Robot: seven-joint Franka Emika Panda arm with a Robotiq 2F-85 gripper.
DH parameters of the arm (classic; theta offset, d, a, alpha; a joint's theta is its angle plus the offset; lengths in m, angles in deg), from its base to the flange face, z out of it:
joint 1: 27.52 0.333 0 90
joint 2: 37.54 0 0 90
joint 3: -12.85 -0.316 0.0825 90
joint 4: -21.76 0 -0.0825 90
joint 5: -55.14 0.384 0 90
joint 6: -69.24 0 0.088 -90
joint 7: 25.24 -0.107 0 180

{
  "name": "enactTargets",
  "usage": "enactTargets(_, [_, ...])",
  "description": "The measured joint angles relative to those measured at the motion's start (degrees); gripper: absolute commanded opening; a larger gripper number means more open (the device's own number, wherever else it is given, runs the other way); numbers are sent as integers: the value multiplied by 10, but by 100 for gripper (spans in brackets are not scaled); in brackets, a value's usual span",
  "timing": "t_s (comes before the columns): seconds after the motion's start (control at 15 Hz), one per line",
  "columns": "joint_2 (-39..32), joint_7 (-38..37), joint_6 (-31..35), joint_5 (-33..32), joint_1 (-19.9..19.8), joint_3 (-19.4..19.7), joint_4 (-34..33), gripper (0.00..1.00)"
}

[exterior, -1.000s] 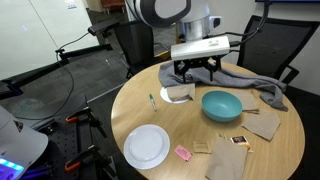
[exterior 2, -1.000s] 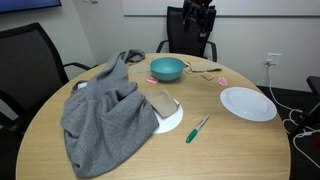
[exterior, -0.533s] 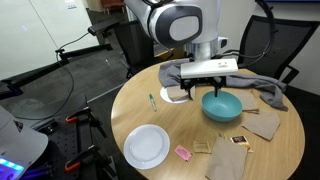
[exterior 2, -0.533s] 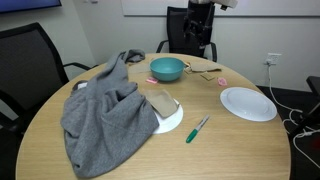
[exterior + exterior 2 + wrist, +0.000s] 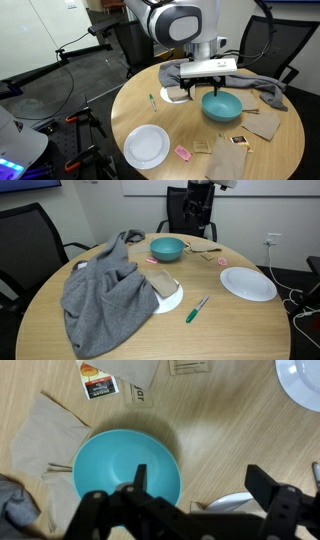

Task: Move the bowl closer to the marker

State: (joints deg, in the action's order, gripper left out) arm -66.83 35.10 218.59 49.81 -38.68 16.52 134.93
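Note:
The teal bowl (image 5: 221,105) stands on the round wooden table (image 5: 262,156); it shows in both exterior views (image 5: 167,248) and in the wrist view (image 5: 120,470). The small green marker (image 5: 152,100) lies near the table's edge, apart from the bowl, and also shows in an exterior view (image 5: 197,309). My gripper (image 5: 205,88) hovers open and empty well above the bowl's rim; in the wrist view (image 5: 198,482) one finger is over the bowl and the other over bare table.
A flat white plate (image 5: 147,146) (image 5: 247,283), a grey cloth (image 5: 100,290), a small white dish with a tan object (image 5: 165,285), brown napkins (image 5: 262,122), small cards and a pink object (image 5: 182,153) lie on the table. Office chairs stand around it.
From one second ago to half a second ago the gripper came down some way toward the bowl. Nothing has visibly moved since.

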Motion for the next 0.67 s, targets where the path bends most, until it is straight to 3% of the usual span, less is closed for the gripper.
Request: enactTargets(0.67, [-55,0,55,-18,-3,-26,-14,100])
